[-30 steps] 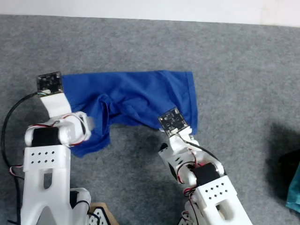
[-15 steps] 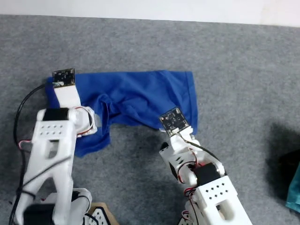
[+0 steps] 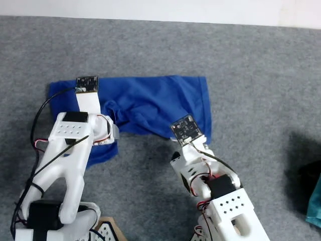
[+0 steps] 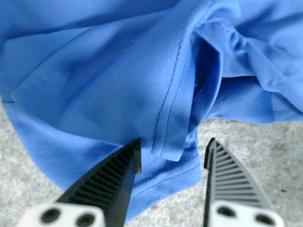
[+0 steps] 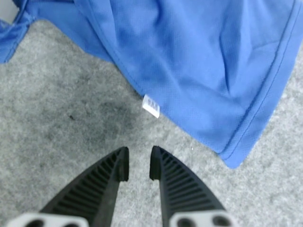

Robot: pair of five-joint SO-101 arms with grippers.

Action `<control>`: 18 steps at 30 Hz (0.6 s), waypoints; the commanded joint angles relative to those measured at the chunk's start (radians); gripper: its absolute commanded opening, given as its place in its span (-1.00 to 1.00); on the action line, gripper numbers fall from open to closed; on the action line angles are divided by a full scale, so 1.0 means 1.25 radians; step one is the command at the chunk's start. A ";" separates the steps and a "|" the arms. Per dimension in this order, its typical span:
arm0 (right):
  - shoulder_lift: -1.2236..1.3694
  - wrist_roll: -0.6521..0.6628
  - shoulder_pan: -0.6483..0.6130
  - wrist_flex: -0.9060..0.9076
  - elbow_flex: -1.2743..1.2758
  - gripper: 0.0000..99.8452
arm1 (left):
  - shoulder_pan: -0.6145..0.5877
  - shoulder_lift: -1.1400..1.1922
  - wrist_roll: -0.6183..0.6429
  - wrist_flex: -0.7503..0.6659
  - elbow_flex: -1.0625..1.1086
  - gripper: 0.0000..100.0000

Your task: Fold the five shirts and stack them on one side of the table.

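Note:
A blue shirt (image 3: 155, 100) lies crumpled on the grey table (image 3: 251, 65), left of centre. My left arm (image 3: 75, 130) reaches over its left part. In the left wrist view my left gripper (image 4: 173, 153) is open just above the blue shirt (image 4: 94, 71), and a folded hem strip lies between its fingertips. My right arm (image 3: 200, 170) stands at the shirt's near right edge. My right gripper (image 5: 138, 163) is slightly open over bare table, a little short of the blue shirt (image 5: 199, 56) and its small white tag (image 5: 151, 106).
At the right edge of the table lie a teal cloth (image 3: 315, 201) and a dark object (image 3: 308, 175). Open grey table stretches beyond the shirt and to its right. A light brown corner (image 3: 108, 228) shows at the bottom between the arm bases.
My left arm has swung to the right, over the shirt's left part, uncovering the shirt's far left corner. The right arm and the shirt's right half have not moved.

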 commanded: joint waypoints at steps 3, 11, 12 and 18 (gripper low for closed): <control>-0.010 0.006 0.010 -0.034 -0.001 -0.82 | -0.040 0.001 -0.006 -0.011 -0.028 -0.55; -0.012 0.005 0.010 -0.031 -0.001 -0.82 | -0.045 0.002 -0.007 -0.015 -0.015 -0.55; -0.012 0.005 0.010 -0.031 -0.001 -0.82 | -0.045 0.002 -0.007 -0.025 -0.013 -0.55; -0.012 0.005 0.010 -0.031 -0.001 -0.82 | -0.045 0.003 -0.007 -0.061 0.009 -0.59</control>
